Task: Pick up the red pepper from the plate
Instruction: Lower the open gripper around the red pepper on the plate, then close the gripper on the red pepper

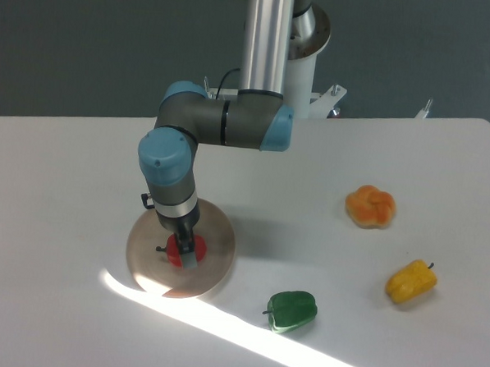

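**A:** How will the red pepper (177,249) handle for you?

**B:** Judging by the fixed camera, light, glossy and probably slippery, with a firm rounded body. Take it across the widest part, not by the stem at nine o'clock. It sits near the middle of the plate (218,231), on the tabletop (329,155).

**A:** And your fingers (189,254)?

**B:** They're down right at the pepper; I cannot tell whether they're spread or pinching it.

**A:** Any writing?

**B:** None you can read.
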Tool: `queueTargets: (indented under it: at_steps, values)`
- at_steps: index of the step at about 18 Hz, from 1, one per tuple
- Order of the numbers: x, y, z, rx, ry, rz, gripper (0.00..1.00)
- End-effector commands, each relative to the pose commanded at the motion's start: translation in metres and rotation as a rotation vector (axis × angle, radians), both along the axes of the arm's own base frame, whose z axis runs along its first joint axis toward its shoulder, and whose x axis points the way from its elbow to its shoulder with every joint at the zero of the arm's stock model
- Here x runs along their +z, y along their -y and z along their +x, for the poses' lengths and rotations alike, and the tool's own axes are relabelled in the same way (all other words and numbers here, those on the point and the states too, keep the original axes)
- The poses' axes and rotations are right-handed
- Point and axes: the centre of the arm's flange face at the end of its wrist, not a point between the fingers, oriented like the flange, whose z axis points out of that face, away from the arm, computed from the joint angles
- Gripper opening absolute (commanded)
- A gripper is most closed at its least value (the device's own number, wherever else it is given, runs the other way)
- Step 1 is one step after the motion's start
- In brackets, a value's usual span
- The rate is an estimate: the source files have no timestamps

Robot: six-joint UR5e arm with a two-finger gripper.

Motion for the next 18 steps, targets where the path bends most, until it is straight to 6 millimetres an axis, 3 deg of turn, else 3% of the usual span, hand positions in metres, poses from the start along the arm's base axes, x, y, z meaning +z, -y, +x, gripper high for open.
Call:
queueTargets:
  at_steps: [11, 15, 18]
  values:
    - [-0.0102, -0.0028, -0.0005, 0.000, 0.004, -0.010, 0.99]
    - [-0.0106, -0.0030, -0.0018, 0.000, 0.004, -0.010, 0.73]
    - [-0.0087, -0.0040, -0.0023, -0.003, 0.002, -0.008, 0.68]
